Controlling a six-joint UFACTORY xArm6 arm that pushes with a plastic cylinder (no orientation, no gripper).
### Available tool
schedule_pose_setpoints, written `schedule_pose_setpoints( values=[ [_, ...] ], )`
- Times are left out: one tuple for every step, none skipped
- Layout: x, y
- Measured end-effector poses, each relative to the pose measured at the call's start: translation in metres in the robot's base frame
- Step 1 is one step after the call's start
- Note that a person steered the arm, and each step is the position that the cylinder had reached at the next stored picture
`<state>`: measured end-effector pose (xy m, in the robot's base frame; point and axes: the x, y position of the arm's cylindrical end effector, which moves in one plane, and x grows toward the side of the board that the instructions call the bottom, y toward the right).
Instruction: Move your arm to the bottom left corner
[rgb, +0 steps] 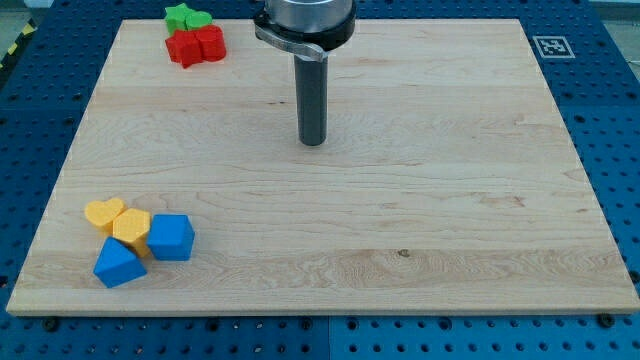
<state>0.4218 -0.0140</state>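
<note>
Camera view is showing my tip (313, 142) resting on the wooden surface (420, 230) in the upper middle of the board, well apart from every block; no fingers are fitted to this rod, so no released or clenched state is applying. The task's goal, the bottom left corner of the surface, is lying at the view's lower left, far from the tip.

Risk is arising from the cluster sitting near that corner: a yellow heart-shaped block (104, 212), a second yellow block (131, 227), a blue cube-like block (171, 237) and a blue wedge-like block (119, 264) are touching one another; a straight diagonal run is likely passing through them, scattering them or pushing one off the edge.

A green block (187, 17) and a red block (196, 45) are sitting together at the view's top left, off the likely path.

No containers are appearing; all blocks are lying directly on the surface.
</note>
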Motion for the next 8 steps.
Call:
schedule_pose_setpoints(
  values=[
    [0.0, 0.0],
    [0.0, -0.031],
    [0.001, -0.104],
    [0.005, -0.177],
    [0.036, -0.232],
    [0.063, -0.275],
    [0.064, -0.281],
    [0.086, -0.281]
  ],
)
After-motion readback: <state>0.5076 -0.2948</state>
